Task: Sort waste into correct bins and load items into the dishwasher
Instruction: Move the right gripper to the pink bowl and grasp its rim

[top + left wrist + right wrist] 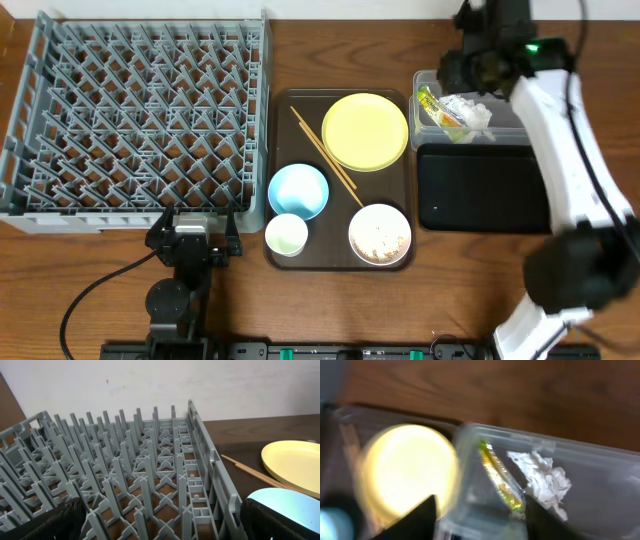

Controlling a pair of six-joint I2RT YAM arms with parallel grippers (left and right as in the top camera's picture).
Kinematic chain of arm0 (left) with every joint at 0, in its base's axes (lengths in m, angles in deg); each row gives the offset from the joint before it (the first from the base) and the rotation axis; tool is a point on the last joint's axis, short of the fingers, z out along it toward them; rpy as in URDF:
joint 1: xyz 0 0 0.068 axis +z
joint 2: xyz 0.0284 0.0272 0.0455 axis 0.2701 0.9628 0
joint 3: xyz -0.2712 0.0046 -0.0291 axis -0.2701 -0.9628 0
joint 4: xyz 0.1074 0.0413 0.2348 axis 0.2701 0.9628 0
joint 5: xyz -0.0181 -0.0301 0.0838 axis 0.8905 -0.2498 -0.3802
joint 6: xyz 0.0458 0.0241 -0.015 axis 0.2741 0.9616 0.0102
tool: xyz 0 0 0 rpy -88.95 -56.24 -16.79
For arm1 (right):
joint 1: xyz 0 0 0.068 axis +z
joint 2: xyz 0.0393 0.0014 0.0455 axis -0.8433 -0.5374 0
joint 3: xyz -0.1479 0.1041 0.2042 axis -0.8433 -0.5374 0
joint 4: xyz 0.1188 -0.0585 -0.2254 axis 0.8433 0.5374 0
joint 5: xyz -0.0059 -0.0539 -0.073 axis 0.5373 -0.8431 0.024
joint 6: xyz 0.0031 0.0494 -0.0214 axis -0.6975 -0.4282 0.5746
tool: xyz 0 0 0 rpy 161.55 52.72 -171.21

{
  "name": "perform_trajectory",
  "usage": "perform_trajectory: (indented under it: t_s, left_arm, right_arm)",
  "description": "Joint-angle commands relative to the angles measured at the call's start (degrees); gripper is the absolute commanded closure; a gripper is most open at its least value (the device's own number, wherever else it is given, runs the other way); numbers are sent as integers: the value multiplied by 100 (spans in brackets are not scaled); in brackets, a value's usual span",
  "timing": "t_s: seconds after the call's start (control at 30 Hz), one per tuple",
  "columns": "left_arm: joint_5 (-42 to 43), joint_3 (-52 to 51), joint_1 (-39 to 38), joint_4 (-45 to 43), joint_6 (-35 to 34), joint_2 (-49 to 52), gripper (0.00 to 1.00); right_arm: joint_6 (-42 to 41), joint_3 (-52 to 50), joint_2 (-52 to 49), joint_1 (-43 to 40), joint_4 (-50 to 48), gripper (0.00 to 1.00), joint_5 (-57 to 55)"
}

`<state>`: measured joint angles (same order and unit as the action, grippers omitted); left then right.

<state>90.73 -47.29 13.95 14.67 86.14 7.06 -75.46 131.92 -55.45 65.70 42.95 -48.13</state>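
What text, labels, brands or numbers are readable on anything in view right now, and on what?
No text can be read in any view.
Snack wrapper in the clear tub: green and orange print, too blurred and small to read.
Dish rack, yellow plate, black tray: no markings visible.

- The large square plastic dish rack [140, 110] is grey, gridded.
- The round plate [365, 131] is plain yellow (paler in the right wrist view).
- The small snack wrapper [437, 108] is green and orange.
- The crumpled tissue [470, 112] is white.
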Motion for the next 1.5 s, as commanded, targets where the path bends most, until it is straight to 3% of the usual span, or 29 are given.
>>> perform_trajectory:
  t_s: [0.0,0.17,0.37,0.53,0.97,1.1,1.27,1.47]
  left_arm:
    - [-52,-94,-24,227,35,-35,1]
    - [-55,-94,-24,227,35,-35,1]
    - [-55,-94,-24,227,35,-33,1]
    - [-55,-94,-24,229,35,-33,1]
    - [-55,-94,-24,227,35,-35,1]
    - [-55,-94,-24,229,35,-33,1]
    - [-55,-94,-24,227,35,-33,1]
    - [-55,-94,-24,227,35,-35,1]
  right_arm:
    - [79,101,439,448,400,36,293]
    - [79,85,538,1139,1309,31,380]
    - [140,-155,501,2179,1740,31,378]
    - [37,-813,498,2824,1679,42,402]
    - [157,-3012,498,3770,890,42,-184]
    - [363,-3399,498,3947,562,48,-186]
    - [396,-3729,498,4157,225,68,-363]
    - [284,-4089,498,4168,-223,69,-699]
